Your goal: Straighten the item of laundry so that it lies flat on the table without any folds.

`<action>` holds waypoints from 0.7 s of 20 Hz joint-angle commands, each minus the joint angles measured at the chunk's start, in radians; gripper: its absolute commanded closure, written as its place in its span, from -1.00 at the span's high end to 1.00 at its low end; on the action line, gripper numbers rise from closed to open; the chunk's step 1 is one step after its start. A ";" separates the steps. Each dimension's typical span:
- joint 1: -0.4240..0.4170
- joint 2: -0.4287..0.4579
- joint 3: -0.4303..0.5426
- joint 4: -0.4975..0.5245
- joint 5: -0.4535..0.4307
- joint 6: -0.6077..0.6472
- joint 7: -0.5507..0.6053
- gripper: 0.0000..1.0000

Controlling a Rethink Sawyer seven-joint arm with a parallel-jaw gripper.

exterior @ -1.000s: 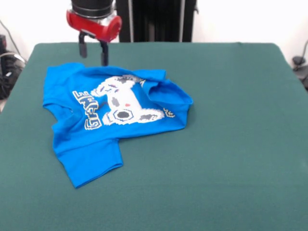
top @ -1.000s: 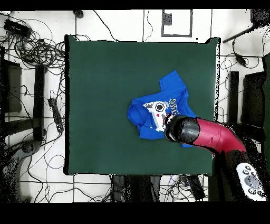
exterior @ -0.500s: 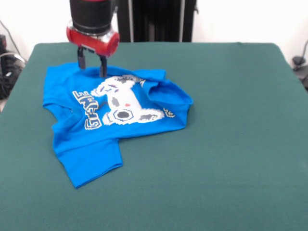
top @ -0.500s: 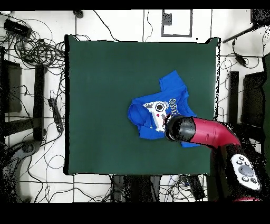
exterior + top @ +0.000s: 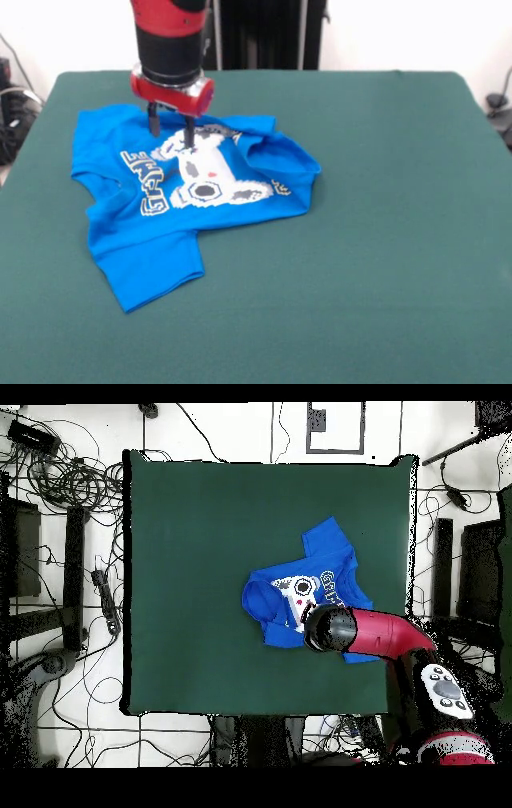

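Shirt [image 5: 172,200] lies rumpled directly beneath open tool [image 5: 171,130].

Front view: the T-shirt [image 5: 172,200] lies on the table [image 5: 368,240] in its left half, nearer the far edge than the near one. One sleeve points toward the near left; the hem end, toward the table's middle, is folded back over the print. The gripper [image 5: 170,130] stands above the shirt's far edge, at the upper part of the print, its fingers apart, tips at or just above the cloth. Table right of the shirt carries nothing.

Overhead view: the shirt [image 5: 300,589] sits right of centre, the arm [image 5: 385,634] reaching in from the lower right across its lower edge
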 commanded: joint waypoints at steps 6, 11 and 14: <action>0.084 0.048 0.085 0.024 0.000 -0.067 0.066 1.00; 0.105 0.057 0.081 0.026 0.013 -0.083 0.089 1.00; 0.116 0.064 0.080 0.025 0.021 -0.089 0.098 1.00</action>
